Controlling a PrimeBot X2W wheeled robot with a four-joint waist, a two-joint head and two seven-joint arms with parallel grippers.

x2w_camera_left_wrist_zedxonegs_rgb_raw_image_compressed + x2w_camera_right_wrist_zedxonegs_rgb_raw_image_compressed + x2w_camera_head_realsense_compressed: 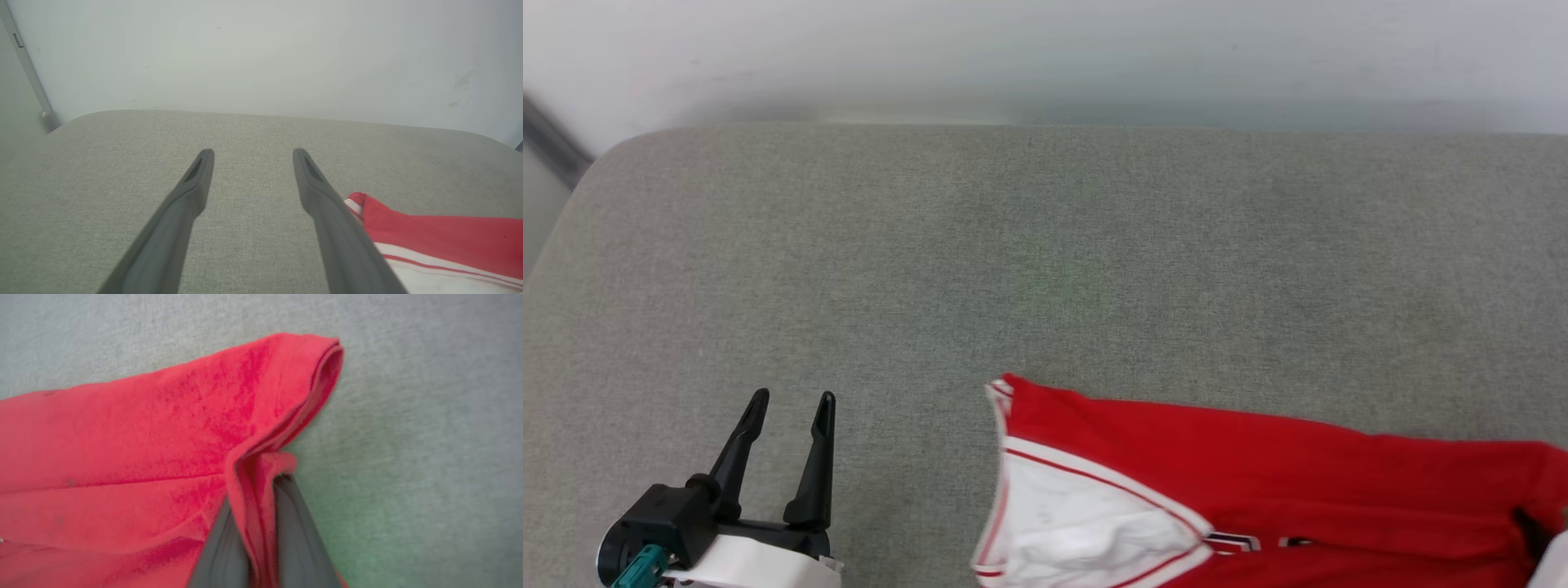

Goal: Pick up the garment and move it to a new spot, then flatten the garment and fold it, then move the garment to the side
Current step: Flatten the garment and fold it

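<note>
I am working the folding step. The right gripper (257,498) is clenching a raised ridge of red cloth at the edge of the garment (143,437), its two dark fingers pressing the fold between them. I am judging the grasp as made and the lift as only just begun, since the rest of the cloth is lying slack on the grey padded surface (408,416). The left gripper (793,398) is hanging with its jaws spread wide and nothing between them, over bare padding well to the left of the shirt. The garment is lying along the near edge of the padding, toward my right side, with a broad open stretch beyond it reaching to the pale wall (1045,49). As I am reading it, the next move is calling for a short lift and a fold over onto the rest of the shirt. The pinch is taking in just a narrow fold, which could slip under the weight of the trailing cloth. The right wrist view is giving me the pinch itself, close up. The head view is giving me the layout instead: the white sleeve with red trim at the shirt's left end and a sliver of black print at the bottom edge. The left wrist view is adding the sleeve corner lying just past that gripper's inner finger.
</note>
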